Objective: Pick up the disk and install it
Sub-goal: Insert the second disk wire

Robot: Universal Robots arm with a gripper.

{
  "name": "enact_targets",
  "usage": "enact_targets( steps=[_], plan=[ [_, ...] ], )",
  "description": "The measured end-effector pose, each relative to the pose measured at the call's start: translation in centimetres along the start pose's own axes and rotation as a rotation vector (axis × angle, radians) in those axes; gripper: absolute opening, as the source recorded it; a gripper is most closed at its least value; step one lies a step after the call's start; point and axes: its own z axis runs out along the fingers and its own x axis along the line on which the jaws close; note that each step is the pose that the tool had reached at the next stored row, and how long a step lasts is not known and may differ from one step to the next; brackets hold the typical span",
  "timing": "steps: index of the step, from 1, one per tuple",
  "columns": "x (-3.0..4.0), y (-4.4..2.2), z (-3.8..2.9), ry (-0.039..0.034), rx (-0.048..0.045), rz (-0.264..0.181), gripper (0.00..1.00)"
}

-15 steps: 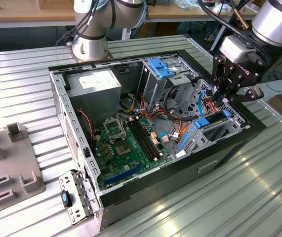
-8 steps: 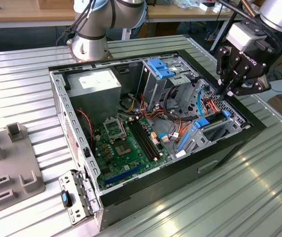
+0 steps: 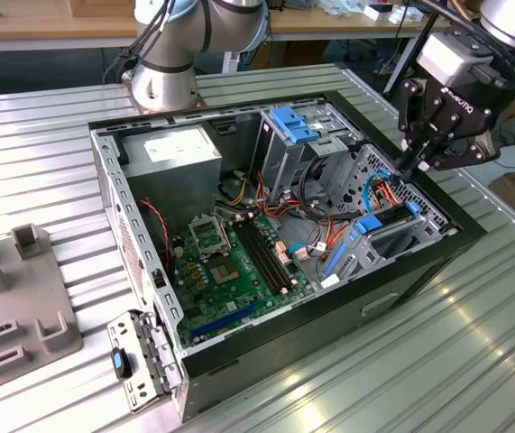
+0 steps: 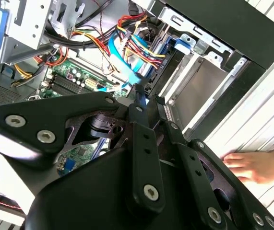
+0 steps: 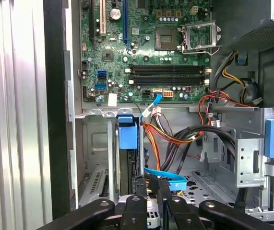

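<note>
The disk point(image 3: 389, 229) stands on edge in the drive bay at the case's corner on the exterior view's right, dark with a blue rail. Its blue carrier tab point(image 5: 127, 135) shows in the first wrist view, and the disk point(image 4: 164, 72) appears as a dark edge in the second wrist view. My gripper point(image 3: 408, 168) hangs just above the bay, over the disk's far end. The gripper point(image 5: 151, 186) has its fingers part open beside the disk, with nothing between them; the gripper point(image 4: 147, 101) looks the same in the second wrist view.
The open computer case point(image 3: 419, 262) lies on a ribbed metal table. Inside are the motherboard point(image 3: 230, 262), a grey power-supply box point(image 3: 171, 149), a drive cage with a blue top point(image 3: 293, 122) and bundled cables point(image 3: 383, 194). A person's hand point(image 4: 256, 165) rests beside the case.
</note>
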Motion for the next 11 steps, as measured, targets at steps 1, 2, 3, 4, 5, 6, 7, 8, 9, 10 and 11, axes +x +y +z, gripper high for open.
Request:
enact_targets(
  steps=[1,2,3,4,5,6,7,8,9,10,11],
  plan=[
    [0.01,0.01,0.22,-0.0002,0.0000,0.000,0.24],
    [0.02,0.01,0.40,-0.0004,0.0000,0.000,0.24],
    [0.04,0.02,0.68,-0.0015,0.0000,0.000,0.24],
    [0.04,0.02,0.76,-0.0031,-0.0001,0.000,0.24],
    [0.02,0.02,0.79,-0.0044,-0.0001,0.000,0.24],
    [-0.06,0.02,0.81,-0.0052,-0.0001,0.000,0.24],
    [-0.17,0.02,0.83,-0.0055,-0.0002,0.000,0.24],
    [-0.46,0.01,0.85,-0.0057,-0.0002,0.000,0.24],
    [-0.47,0.02,0.85,-0.0056,-0.0002,0.000,0.24],
    [-0.47,0.02,0.85,-0.0056,-0.0002,0.000,0.24],
    [-0.47,0.02,0.86,-0.0057,-0.0002,0.000,0.25]
  ],
)
